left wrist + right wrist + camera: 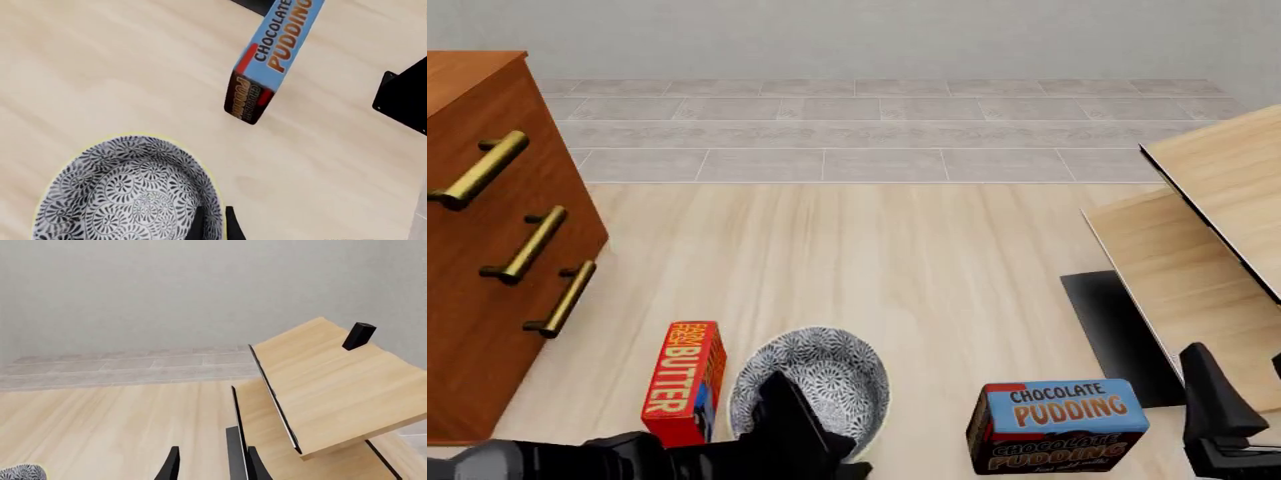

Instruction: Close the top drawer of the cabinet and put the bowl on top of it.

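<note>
The bowl point(127, 192), black-and-white floral with a pale rim, sits on the light wood floor between a butter box and a pudding box; it also shows in the front view point(827, 375). My left gripper point(215, 226) straddles its near rim, one finger inside and one outside, shut on the rim point(785, 392). The cabinet point(481, 300) stands at the far left. Its top drawer point(501, 130) looks level with the two fronts below it. My right gripper point(213, 467) is open and holds nothing, low at the right point(1208, 375), far from the bowl.
A red butter box point(685, 392) stands right beside the bowl on its left. A blue chocolate pudding box point(1061, 425) lies to its right point(277, 55). Pale wood furniture point(1201, 230) with a dark base point(1108, 330) fills the right side point(333, 380).
</note>
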